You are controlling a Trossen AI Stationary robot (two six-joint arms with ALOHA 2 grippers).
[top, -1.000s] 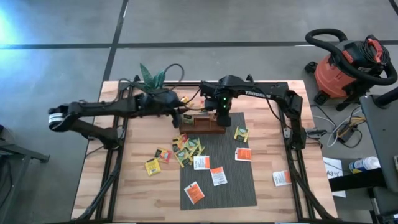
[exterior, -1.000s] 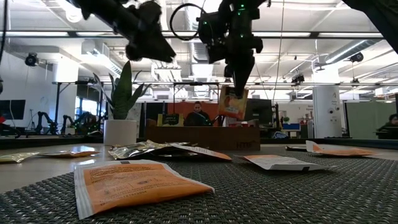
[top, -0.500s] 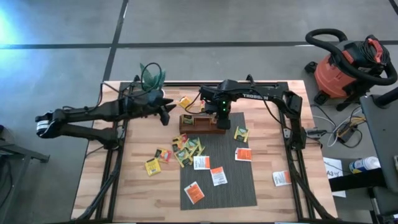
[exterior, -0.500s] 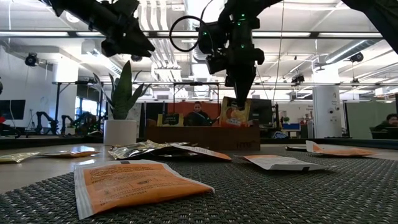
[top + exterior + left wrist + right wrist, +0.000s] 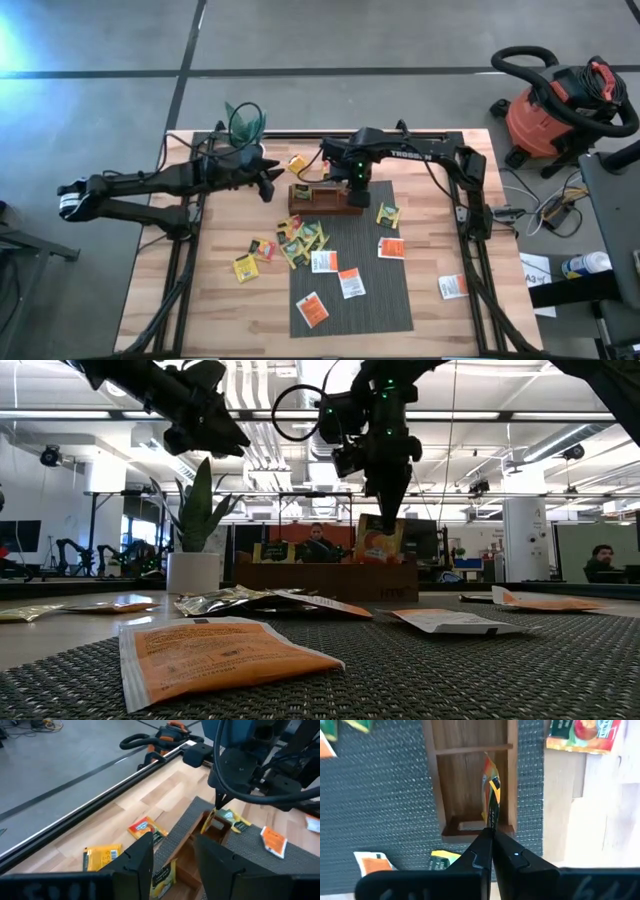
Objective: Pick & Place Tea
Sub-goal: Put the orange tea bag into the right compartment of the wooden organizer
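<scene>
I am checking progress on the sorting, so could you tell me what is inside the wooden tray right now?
In the wooden tray, the end compartment holds an orange sachet standing on edge, pinched by the right gripper. A yellow sachet stands at the other end; the middle is empty.

Bright overhead strip lights (image 5: 480, 415) flood the room, throwing both arms into near silhouette from table height. From above, a pale blue-white glare washes the floor (image 5: 20, 40) at the far left corner, while the wooden surface (image 5: 230, 300) is evenly lit with only soft shadows. The nearest orange sachet (image 5: 215, 652) looks soft, out of focus.
</scene>
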